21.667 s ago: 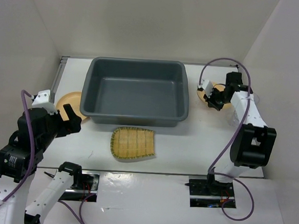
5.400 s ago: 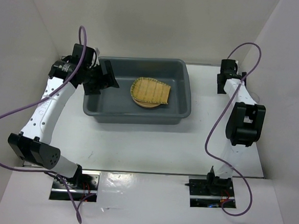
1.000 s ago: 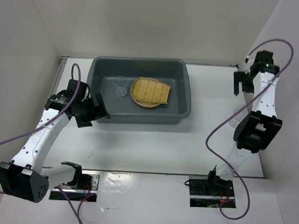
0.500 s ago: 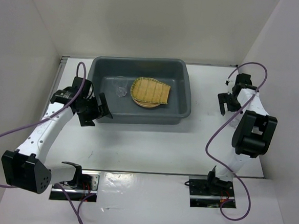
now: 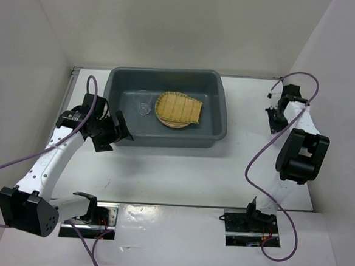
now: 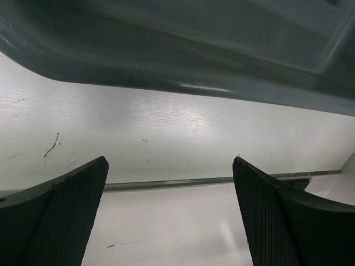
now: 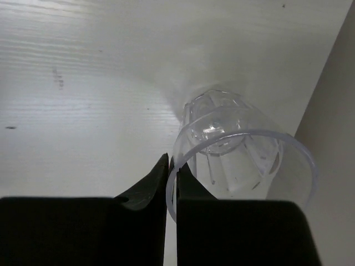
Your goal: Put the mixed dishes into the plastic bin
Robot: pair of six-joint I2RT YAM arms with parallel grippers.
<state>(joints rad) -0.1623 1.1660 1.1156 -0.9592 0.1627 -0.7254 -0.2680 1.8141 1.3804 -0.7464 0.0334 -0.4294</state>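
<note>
Clear plastic cup (image 7: 244, 160), standing on the table (image 7: 83, 83) by the right wall (image 7: 335, 111) well apart from the plastic bin (image 5: 169, 76), is pinched at its rim by the right gripper (image 7: 171, 178), so the grasp looks made and next comes a lift over the bin's rim, while the left gripper (image 6: 169, 185) hangs spread.

White flat table (image 5: 181, 170), matte, finely ribbed up close, flecked with a few small dark scuffs. Bears a large dark grey rectangular plastic bin (image 5: 164, 142) with rounded corners and a rolled rim, set toward the far edge, left of centre. Well apart from that, close by the right wall, holds a small clear plastic cup (image 7: 244, 160), base down on the bare surface. Along the near edge, carries two metal base plates (image 5: 89, 215), one on each side.
</note>
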